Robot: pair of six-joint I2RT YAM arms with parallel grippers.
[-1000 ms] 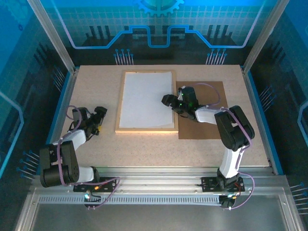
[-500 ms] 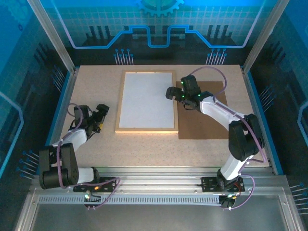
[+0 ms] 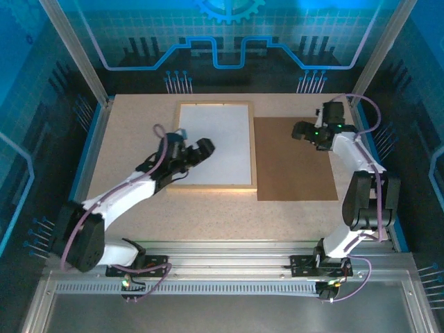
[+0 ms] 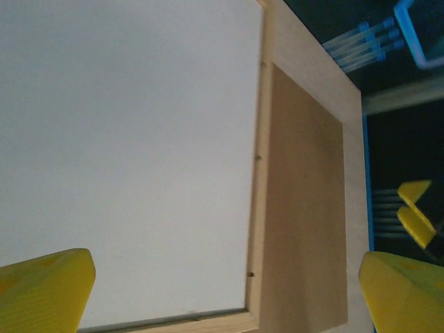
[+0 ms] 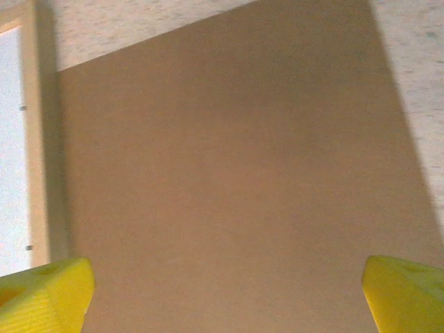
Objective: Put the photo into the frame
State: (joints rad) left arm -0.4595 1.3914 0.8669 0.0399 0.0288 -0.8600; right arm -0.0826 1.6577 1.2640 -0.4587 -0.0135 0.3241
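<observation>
The frame (image 3: 211,186) lies flat on the worktop (image 3: 132,125), and a plain white sheet (image 3: 222,132) fills its opening. Whether this sheet is the photo lying face down cannot be told. A brown backing board (image 3: 295,163) lies flat against the frame's right rail, touching it.

The left gripper (image 3: 206,146) hovers over the frame's lower left part. Its yellow fingers (image 4: 41,288) stand wide apart with nothing between them. The left wrist view looks down on the white sheet (image 4: 125,139), the frame's right rail (image 4: 259,229) and the backing board (image 4: 305,208) beyond it.

The right gripper (image 3: 300,130) hangs well right of the frame, above the board's far right corner. Its fingers (image 5: 41,295) are also spread and empty. Below them lies the board (image 5: 229,173), with the frame's rail (image 5: 33,139) at its left.
</observation>
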